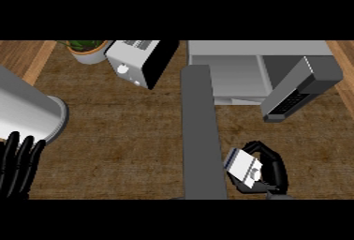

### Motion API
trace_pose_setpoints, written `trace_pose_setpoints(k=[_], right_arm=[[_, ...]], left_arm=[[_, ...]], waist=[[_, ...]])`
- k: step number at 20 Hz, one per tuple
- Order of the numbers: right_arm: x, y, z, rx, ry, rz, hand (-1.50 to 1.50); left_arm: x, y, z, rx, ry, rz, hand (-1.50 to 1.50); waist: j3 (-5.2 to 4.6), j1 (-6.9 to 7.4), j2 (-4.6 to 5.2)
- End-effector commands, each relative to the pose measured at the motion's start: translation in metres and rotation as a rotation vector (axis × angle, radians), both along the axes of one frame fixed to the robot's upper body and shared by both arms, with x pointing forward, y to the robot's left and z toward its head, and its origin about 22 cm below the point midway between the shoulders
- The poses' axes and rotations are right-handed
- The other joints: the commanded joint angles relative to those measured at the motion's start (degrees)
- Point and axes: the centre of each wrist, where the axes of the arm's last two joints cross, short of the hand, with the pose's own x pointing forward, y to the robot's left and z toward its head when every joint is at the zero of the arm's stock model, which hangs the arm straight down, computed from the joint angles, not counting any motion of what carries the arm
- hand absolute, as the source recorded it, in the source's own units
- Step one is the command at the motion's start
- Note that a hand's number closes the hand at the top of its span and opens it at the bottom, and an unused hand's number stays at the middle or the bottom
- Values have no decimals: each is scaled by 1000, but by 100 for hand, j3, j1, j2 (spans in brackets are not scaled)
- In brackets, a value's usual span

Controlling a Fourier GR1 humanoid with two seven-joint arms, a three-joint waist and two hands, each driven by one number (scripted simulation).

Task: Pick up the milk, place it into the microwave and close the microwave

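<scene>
A small milk carton (243, 165), white with a blue edge, sits tilted in the robot's right hand (271, 169), whose black fingers and thumb curl round it at the lower right of the view; whether the carton is lifted off the brown counter (117, 136) or just touching it cannot be told. Above it, toward the top right, stands the grey microwave (235, 70) with its cavity open; its door (298, 89) swings out on the left, so the way in looks free. The left hand (19, 164) rests at the lower left edge, fingers straight and upward, holding nothing. Farther off at the top are a toaster (142, 61) and a potted plant (88, 49). The pick-up seems to be done or nearly so; next the carton would need carrying forward into the cavity, set down, released, then the door pushed shut.
</scene>
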Motion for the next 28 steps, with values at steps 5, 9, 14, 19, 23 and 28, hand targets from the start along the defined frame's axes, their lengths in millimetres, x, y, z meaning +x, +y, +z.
trace_pose_setpoints(k=[5,9,14,19,23,28], right_arm=[[45,38,52,-110,-51,-30,150],[81,52,68,-174,16,-107,150],[127,61,93,-278,60,-176,150],[171,35,107,-345,74,-222,150],[189,27,118,-374,109,-269,150],[192,-6,121,-447,109,-449,150]], left_arm=[[4,-4,4,6,3,-3,-150],[0,23,3,4,10,15,-150],[5,8,-6,14,14,-5,-150],[13,10,-5,-4,16,-31,-150],[13,-1,-11,16,9,-36,-150],[20,12,-14,6,10,-74,-150]], waist=[[4,16,9],[3,55,12],[5,81,22],[13,184,74],[16,246,102],[23,409,200]])
